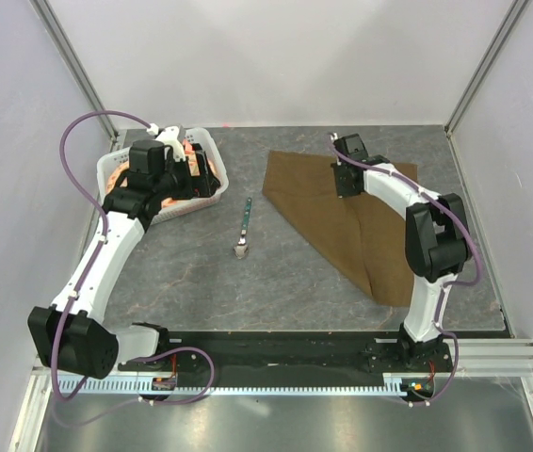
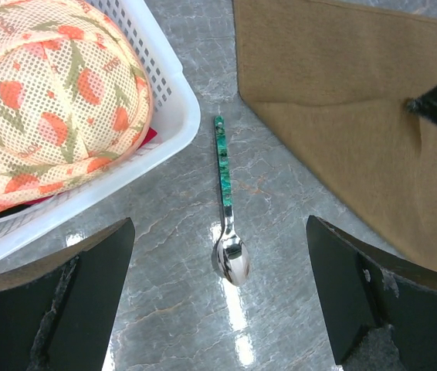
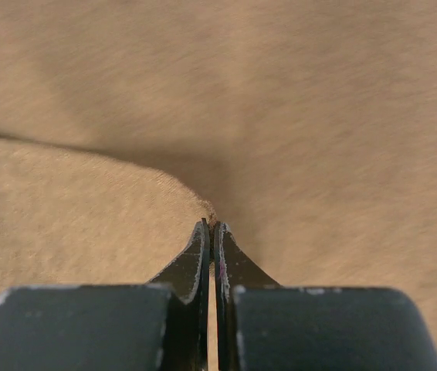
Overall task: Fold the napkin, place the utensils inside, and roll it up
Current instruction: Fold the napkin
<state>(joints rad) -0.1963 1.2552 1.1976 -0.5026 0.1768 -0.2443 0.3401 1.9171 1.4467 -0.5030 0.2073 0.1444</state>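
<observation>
Brown napkin folded on grey table, right pincer pinched tight on its folded edge, left pincer wide open above teal-handled spoon, beside white basket

In your right wrist view the napkin is blurred and runs off every edge, so you cannot tell which part of it the right gripper pinches, nor how much cloth sits between the pressed fingertips. From above, that gripper's fingers on the napkin are hidden under its own wrist, and left of the napkin the left arm covers much of the basket. Your left wrist view cuts the napkin at its top and right edges, and crops the basket and floral cloth left of it.
</observation>
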